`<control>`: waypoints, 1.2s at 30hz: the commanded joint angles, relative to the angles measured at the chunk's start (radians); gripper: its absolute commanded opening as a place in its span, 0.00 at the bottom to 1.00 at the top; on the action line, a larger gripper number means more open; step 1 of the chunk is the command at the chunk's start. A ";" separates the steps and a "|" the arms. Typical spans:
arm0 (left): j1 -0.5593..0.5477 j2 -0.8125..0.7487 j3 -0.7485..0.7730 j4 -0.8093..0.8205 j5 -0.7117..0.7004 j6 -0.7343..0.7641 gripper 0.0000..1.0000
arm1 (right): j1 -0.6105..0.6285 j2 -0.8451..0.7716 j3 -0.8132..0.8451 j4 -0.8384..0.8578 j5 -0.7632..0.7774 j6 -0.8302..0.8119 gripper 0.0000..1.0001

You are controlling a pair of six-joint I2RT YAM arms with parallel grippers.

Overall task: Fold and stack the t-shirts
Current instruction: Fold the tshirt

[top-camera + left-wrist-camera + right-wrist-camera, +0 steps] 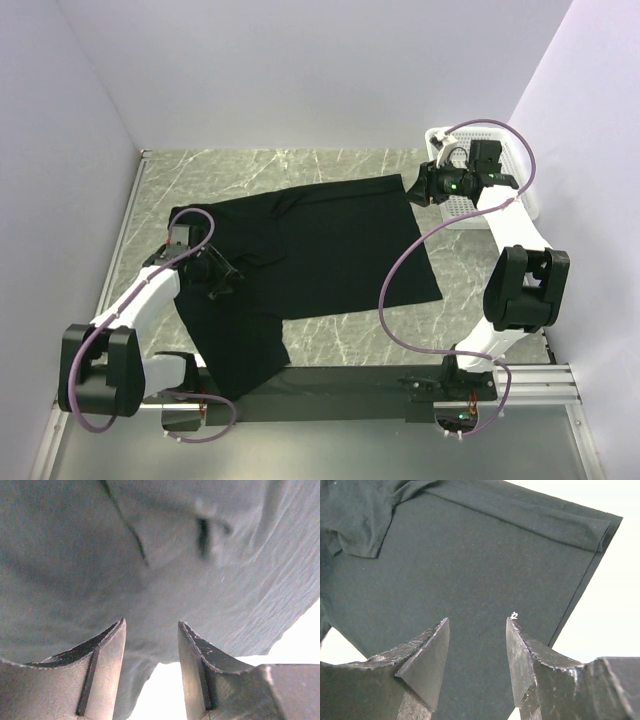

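The black t-shirt (330,250) shows plain, matte black cloth on every face in view, and I can read no lettering on it. It lies spread out across the middle of the grey, marble-patterned table (300,165). The broad main panel is mostly flat, with loose wrinkles bunched toward the left. A narrower part trails from its lower left corner to the near edge, where it reaches the dark rail (340,385) that carries the arm bases. In the right wrist view, the t-shirt (470,565) has a short sleeve (360,525) lying crumpled at the upper left. A doubled-over band (545,522) of cloth runs along its far edge to a sharp corner. The right claw (412,186) sits at the shirt's far right corner. Its jaws (477,620) are apart above the cloth, with nothing between them. The left claw (222,278) is over the wrinkled left part. In its wrist view the cloth (150,555) fills the frame just ahead, creased and washed out grey. The jaws (151,622) are apart and not clamped on anything. A white slotted basket (436,134) stands at the far right of the table, just beyond the right claw. The arm covers much of it, so I cannot tell what it holds.
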 commanded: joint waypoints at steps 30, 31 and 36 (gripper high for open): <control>-0.001 0.229 0.096 0.156 -0.120 -0.052 0.35 | 0.005 -0.024 0.007 0.023 0.001 0.018 0.57; -0.001 0.234 0.096 0.161 -0.116 -0.050 0.31 | 0.005 -0.024 0.010 0.021 0.001 0.018 0.57; -0.001 0.255 0.099 0.172 -0.111 -0.047 0.22 | 0.005 -0.025 0.014 0.013 0.002 0.013 0.57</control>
